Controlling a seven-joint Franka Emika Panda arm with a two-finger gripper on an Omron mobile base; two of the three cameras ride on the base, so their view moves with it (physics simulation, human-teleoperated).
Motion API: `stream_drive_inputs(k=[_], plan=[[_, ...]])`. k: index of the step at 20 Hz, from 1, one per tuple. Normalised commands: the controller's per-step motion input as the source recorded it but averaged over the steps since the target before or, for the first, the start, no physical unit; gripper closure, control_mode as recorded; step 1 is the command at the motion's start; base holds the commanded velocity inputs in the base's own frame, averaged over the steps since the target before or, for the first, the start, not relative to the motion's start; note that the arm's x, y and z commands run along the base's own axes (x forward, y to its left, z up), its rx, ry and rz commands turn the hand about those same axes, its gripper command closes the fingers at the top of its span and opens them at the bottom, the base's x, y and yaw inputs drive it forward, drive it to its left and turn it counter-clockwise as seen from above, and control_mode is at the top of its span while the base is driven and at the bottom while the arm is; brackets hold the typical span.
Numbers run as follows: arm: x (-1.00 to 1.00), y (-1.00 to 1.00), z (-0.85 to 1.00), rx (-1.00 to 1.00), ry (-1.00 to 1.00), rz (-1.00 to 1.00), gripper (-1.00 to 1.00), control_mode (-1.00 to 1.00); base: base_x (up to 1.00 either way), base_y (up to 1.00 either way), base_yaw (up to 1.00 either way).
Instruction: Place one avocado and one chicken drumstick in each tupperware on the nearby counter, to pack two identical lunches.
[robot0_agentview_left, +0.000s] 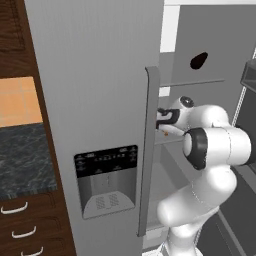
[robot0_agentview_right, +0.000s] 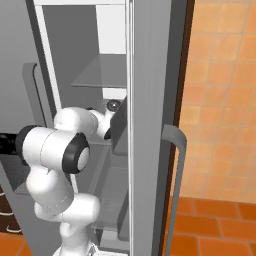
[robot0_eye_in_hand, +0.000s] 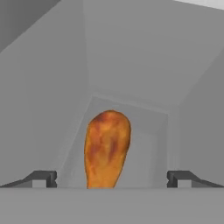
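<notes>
- The arm (robot0_agentview_left: 210, 150) reaches into the open fridge (robot0_agentview_left: 100, 75), past the door with its long handle (robot0_agentview_left: 150, 150).
- In the hand view, a drumstick (robot0_eye_in_hand: 107, 146) lies on the grey shelf (robot0_eye_in_hand: 144, 144) below, with its thick end away from the camera and its thin end toward it.
- The gripper (robot0_eye_in_hand: 111, 178) has its fingers wide apart, one on each side of the drumstick, and they hold nothing. The drumstick is between them but a little left of the middle.
- A dark oval thing (robot0_agentview_left: 198, 60), maybe an avocado, lies on a higher shelf in the left base view.
- The counter (robot0_agentview_left: 22, 160) is to the left of the fridge, over drawers (robot0_agentview_left: 20, 225). I cannot see a tupperware on it from here.
- I judge the step to be the approach to the first drumstick, so the task is near its start.
- The next move calls for going down to the drumstick, centring on the thin end, then closing. The rounded meat could slip if it is gripped off-centre.
</notes>
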Motion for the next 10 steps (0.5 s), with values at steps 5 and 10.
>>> stream_drive_inputs(k=[5,10], plan=[[0.61,0.0,-0.36,0.0,0.0,0.01,-1.0,-1.0,0.0,0.0,0.0],[0.13,-0.03,-0.49,0.0,0.0,0.0,1.0,-1.0,0.0,0.0,0.0]])
